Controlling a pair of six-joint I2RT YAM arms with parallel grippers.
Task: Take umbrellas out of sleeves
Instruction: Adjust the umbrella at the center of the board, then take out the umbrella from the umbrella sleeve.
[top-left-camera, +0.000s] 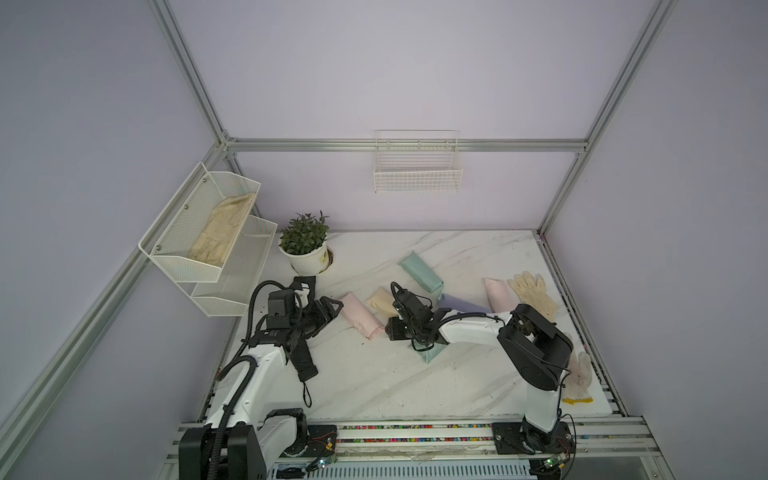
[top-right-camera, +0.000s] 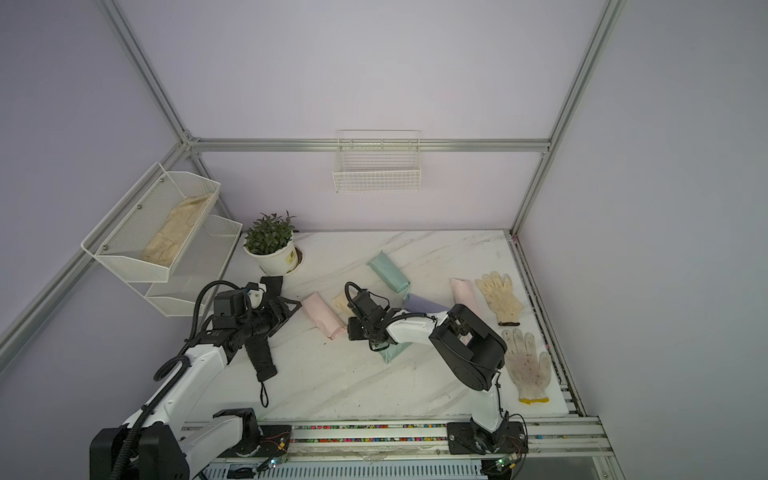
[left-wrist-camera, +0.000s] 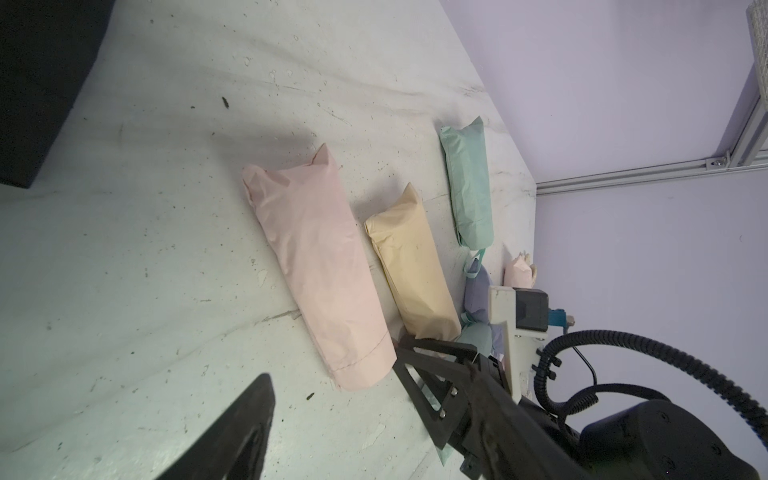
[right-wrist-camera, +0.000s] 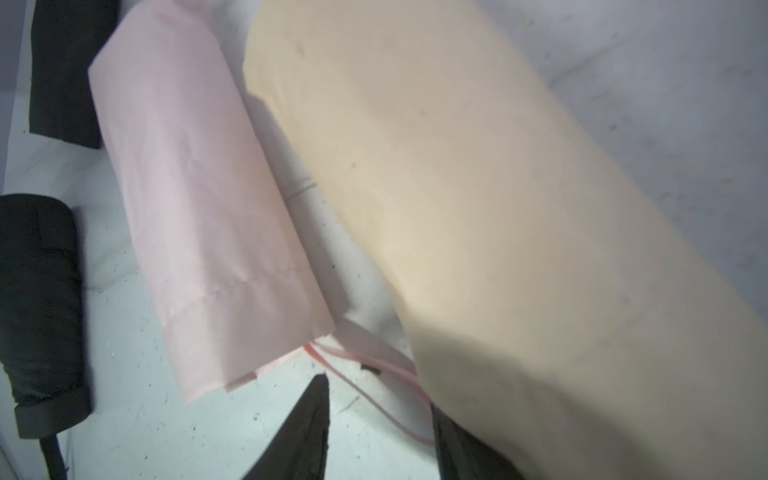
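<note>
One done, by the look: black folded compact umbrella (top-left-camera: 305, 360) lies bare on white marble table (top-left-camera: 415, 386); plump pink fabric sleeve (top-left-camera: 359, 318) and yellow fabric sleeve (top-left-camera: 382, 301) seem full; left gripper (top-left-camera: 332, 311) gapes empty; right gripper (right-wrist-camera: 378, 399) sits at yellow sleeve, grip indeterminate.

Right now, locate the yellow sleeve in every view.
In a top view: yellow sleeve mid-table.
In a top view: same place.
Left wrist: centre.
Right wrist: fills most of the picture.
Shared landmark: pink sleeve lying beside it.
</note>
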